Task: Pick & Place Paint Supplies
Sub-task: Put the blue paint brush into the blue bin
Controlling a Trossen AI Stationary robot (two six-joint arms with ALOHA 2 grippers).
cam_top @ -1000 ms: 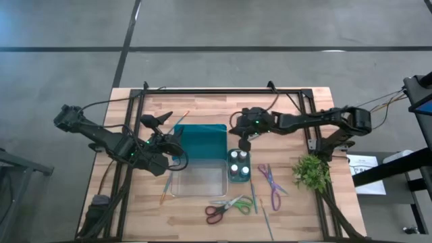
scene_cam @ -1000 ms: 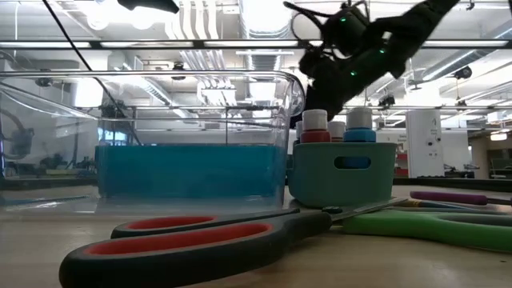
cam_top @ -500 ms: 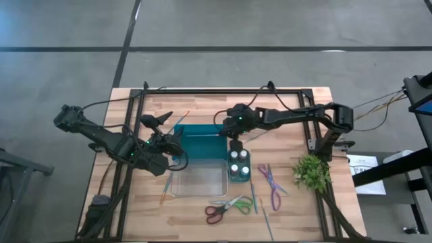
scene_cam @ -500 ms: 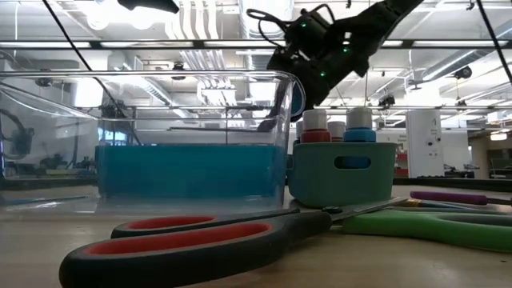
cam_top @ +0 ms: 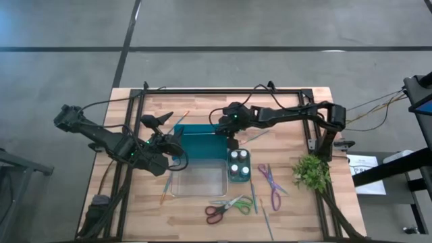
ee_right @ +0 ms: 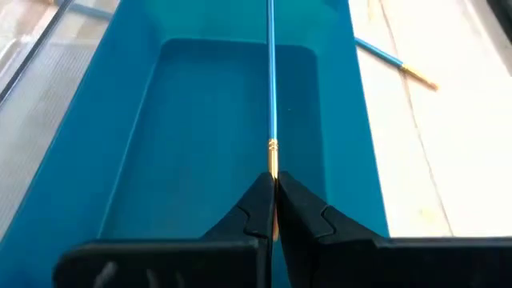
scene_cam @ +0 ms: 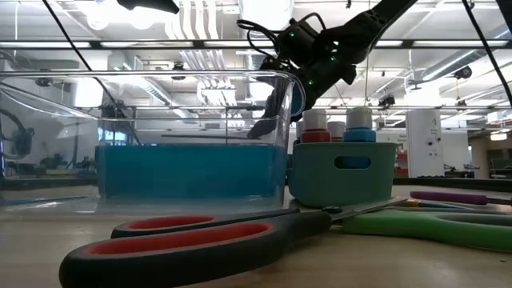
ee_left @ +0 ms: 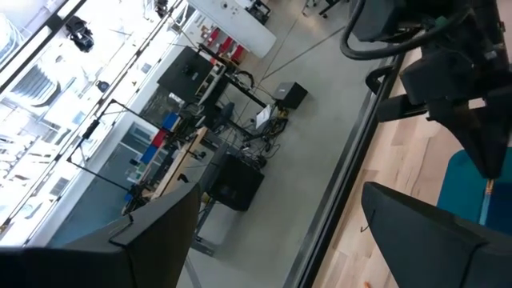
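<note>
Pinching blue brush (ee_right: 270, 88) in right tool (ee_right: 272, 204), above teal tray (ee_right: 200, 160)

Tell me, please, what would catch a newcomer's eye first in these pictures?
Most striking is the right pincer, shut on a thin blue brush above the teal tray near the table's middle. Right beside it, a small teal cup holds white-capped paint bottles. Closest in the low view lie the red-green scissors, near the table's front edge.
</note>
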